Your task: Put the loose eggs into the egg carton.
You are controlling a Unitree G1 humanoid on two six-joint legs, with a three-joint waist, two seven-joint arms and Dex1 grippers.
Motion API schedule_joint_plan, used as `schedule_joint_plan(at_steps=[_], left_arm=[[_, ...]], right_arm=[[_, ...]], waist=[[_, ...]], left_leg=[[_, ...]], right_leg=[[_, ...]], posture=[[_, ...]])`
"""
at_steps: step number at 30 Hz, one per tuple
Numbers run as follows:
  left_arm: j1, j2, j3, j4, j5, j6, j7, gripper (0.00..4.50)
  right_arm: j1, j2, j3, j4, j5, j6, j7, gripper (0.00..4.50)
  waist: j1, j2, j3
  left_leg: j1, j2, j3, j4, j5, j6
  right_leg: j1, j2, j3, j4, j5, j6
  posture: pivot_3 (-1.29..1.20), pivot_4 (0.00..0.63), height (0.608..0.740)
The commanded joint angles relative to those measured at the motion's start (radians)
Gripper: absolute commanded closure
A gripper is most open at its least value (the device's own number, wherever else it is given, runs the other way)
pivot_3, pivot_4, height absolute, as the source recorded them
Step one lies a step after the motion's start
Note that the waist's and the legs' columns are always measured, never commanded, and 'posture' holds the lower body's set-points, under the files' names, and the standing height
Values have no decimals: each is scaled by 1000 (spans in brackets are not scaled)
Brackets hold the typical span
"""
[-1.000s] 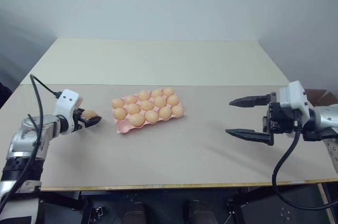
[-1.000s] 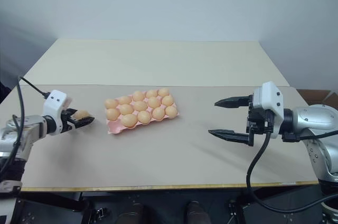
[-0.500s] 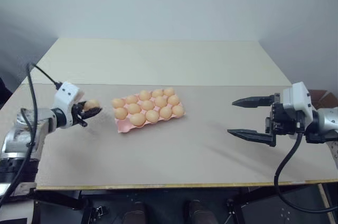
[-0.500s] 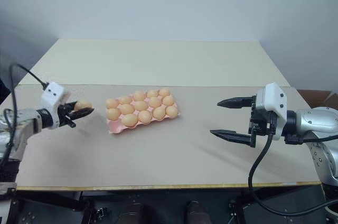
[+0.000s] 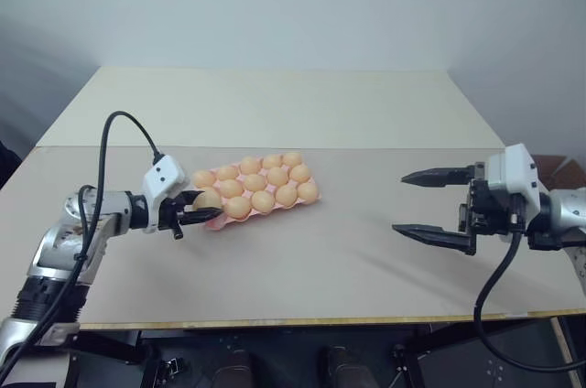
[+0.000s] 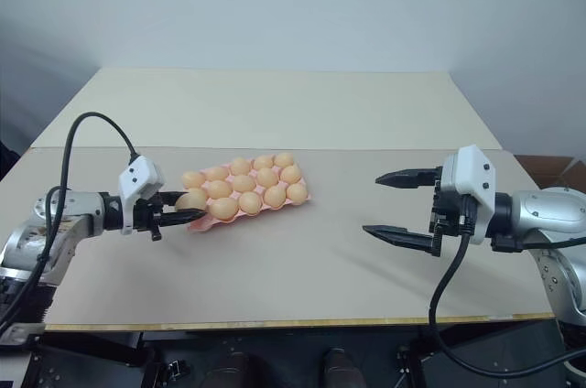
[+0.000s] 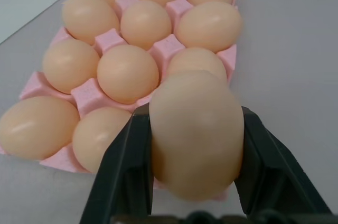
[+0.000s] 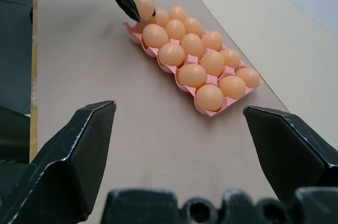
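Note:
The pale pink egg carton [image 7: 165, 50] lies at mid-table with several orange-tan eggs [image 5: 264, 181] seated in its cups. My left gripper [image 5: 207, 211] is shut on one loose egg [image 7: 196, 129], its black fingers [image 7: 124, 167] pressing the egg's sides. That egg [image 5: 207, 199] hangs just above the near corner at the carton's left end, and it hides the cup beneath it. Off to the right my right gripper [image 5: 399, 203] stands open, well apart from the carton, with nothing between its fingers.
The beige table [image 5: 302, 269] has free room in front of the carton and between the carton and my right gripper. Its front edge [image 5: 302, 321] runs close below both arms. A paler table section [image 5: 275, 104] extends behind the carton.
My left gripper has carried the egg to the right, from well left of the carton to its near-left corner, and has turned toward the carton. The right arm has stayed in place.

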Motion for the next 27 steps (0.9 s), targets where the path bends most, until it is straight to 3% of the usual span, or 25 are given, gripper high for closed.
schedule_joint_plan(at_steps=[1,5,10,17,23,27], left_arm=[[-36,1,11,4,1,-24,-12,1207],[-33,25,62,-2,-17,-31,-10,33],[29,88,200,-57,-84,10,-18,33],[265,187,494,-208,-222,72,-88,33],[517,146,690,-377,-291,97,-109,33],[606,116,762,-465,-339,150,-63,33]], right_arm=[[-3,-7,-51,-33,31,7,-13,0],[-2,-7,-52,-31,29,4,-17,0],[-3,-2,-47,-19,22,-4,-18,0],[-41,-3,-15,42,9,-13,13,0],[-67,3,13,75,0,-19,35,0],[-69,8,22,86,1,-16,43,0]], waist=[[0,0,0],[-1,0,0],[-9,0,0],[-18,0,0],[-18,0,0],[-11,0,0]], left_leg=[[0,0,0,0,0,0],[0,0,0,0,0,0],[0,1,0,0,0,0],[0,1,0,0,0,0],[0,1,0,0,0,0],[1,1,0,0,0,0]], right_leg=[[0,0,0,0,0,0],[0,0,0,0,0,0],[0,0,0,0,0,0],[0,-1,0,0,-1,0],[-1,-1,-1,0,-4,-5],[0,-1,-1,0,-4,-6]], posture=[[0,150,740],[0,150,740],[0,150,740],[0,150,740],[0,150,740],[0,150,740]])
